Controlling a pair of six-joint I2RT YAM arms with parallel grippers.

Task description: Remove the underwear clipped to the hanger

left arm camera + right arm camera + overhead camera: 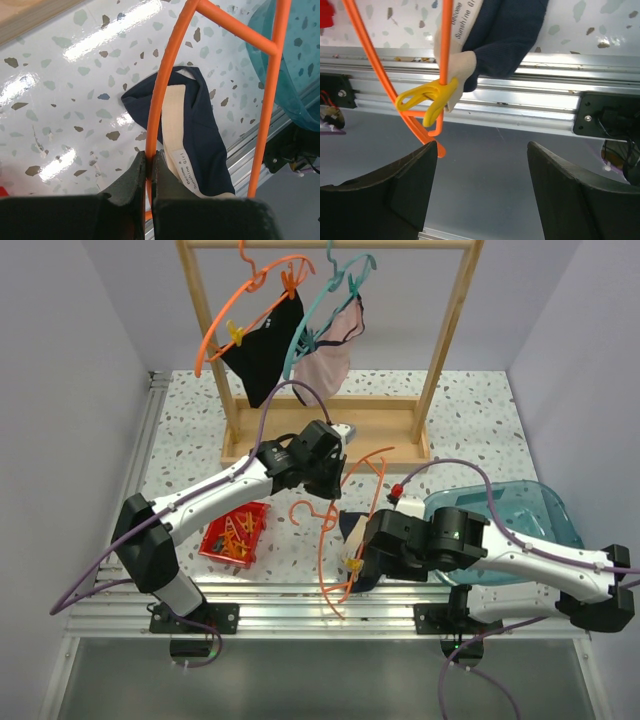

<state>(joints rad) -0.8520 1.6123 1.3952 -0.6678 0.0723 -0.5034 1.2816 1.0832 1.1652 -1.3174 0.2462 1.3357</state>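
An orange hanger (345, 540) lies tilted over the table's near edge. My left gripper (335, 480) is shut on its bar (165, 85), with the jaws pinching it (149, 156). The navy briefs with beige lining (200, 130) lie on the table under the hanger and hang from it by a yellow clip (427, 97) past the table edge. My right gripper (365, 555) is open and empty just below and beside that clip (482, 150). The black briefs (265, 350) and pink briefs (330, 365) hang clipped to an orange and a teal hanger on the rack.
A wooden rack (440, 340) stands at the back of the table. A red bin of clips (235, 533) sits at the near left. A teal bin (520, 510) sits at the near right, beside the right arm. An aluminium rail (530, 95) runs along the near edge.
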